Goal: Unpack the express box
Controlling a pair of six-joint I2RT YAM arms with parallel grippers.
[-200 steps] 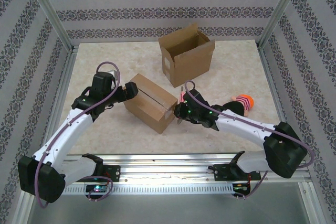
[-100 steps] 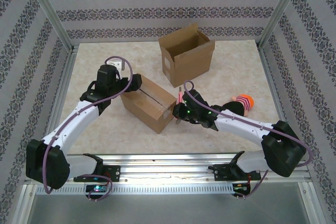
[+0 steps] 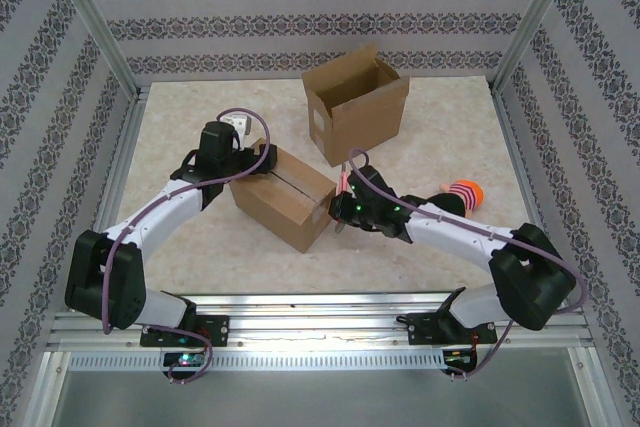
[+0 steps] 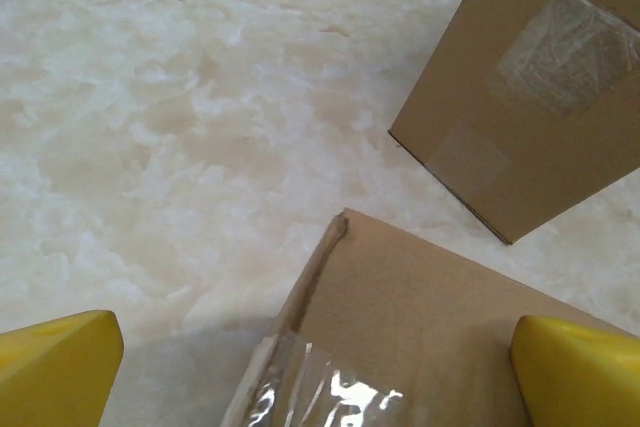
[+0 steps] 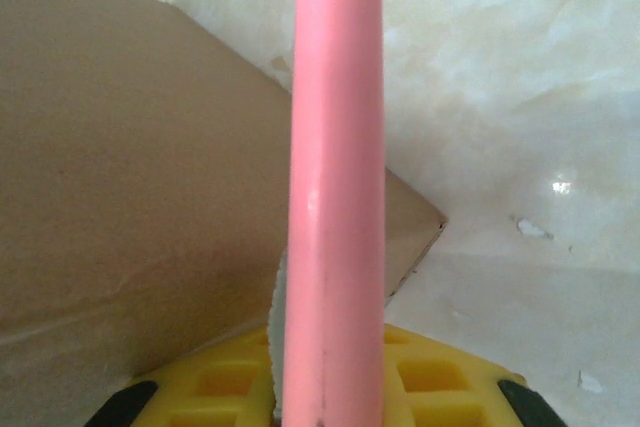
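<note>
Top: sealed box (image 3: 285, 195) mid-table, long axis far-left to near-right. The left gripper (image 3: 258, 159) sits over its far-left end, the right gripper (image 3: 343, 203) at its near-right corner.
Left wrist: fingers (image 4: 55, 372) wide apart, straddling box top and tape (image 4: 320, 402).
Right wrist: jaws clamped on pink cutter (image 5: 335, 177), box just left; 1 seam to slit.

The left arm reaches forward and inward with its elbow bent, the left gripper (image 3: 256, 159) angled down with its yellow fingers (image 4: 55, 372) spread wide, while the right arm stretches low to the left, the right gripper (image 3: 345, 209) pinched on a thin pink tool (image 5: 335, 147).
</note>
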